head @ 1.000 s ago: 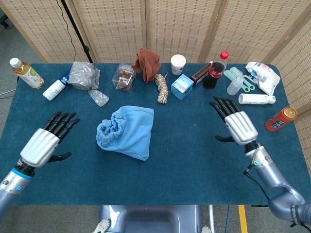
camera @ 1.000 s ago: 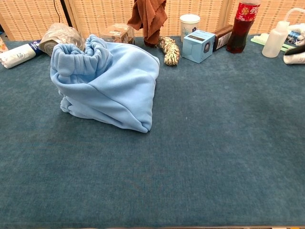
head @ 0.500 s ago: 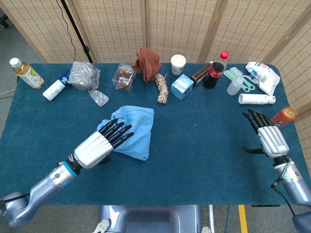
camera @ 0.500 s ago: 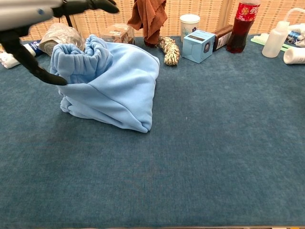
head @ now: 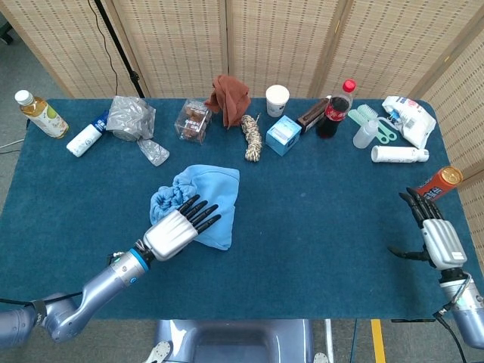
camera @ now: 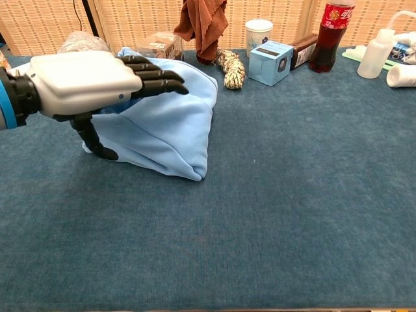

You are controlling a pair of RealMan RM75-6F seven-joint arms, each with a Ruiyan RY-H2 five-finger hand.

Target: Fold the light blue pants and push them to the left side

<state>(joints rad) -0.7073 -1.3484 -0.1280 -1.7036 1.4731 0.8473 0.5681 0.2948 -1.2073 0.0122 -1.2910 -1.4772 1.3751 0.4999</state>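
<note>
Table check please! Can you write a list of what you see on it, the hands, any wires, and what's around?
Surface: dark blue cloth-covered table, no spills seen.
Job's things: light blue fleece pants bundled left of centre, elastic waistband bunched at their left.
Clutter: along the far edge, tea bottle, rust-brown cloth, white paper cup, red-capped cola bottle; orange can near the right edge.
Hands: left hand flat, fingers over the pants; right hand open, over the right edge, holding nothing.
Cables: black cable against the screen.
Surroundings: woven folding screens behind.
</note>
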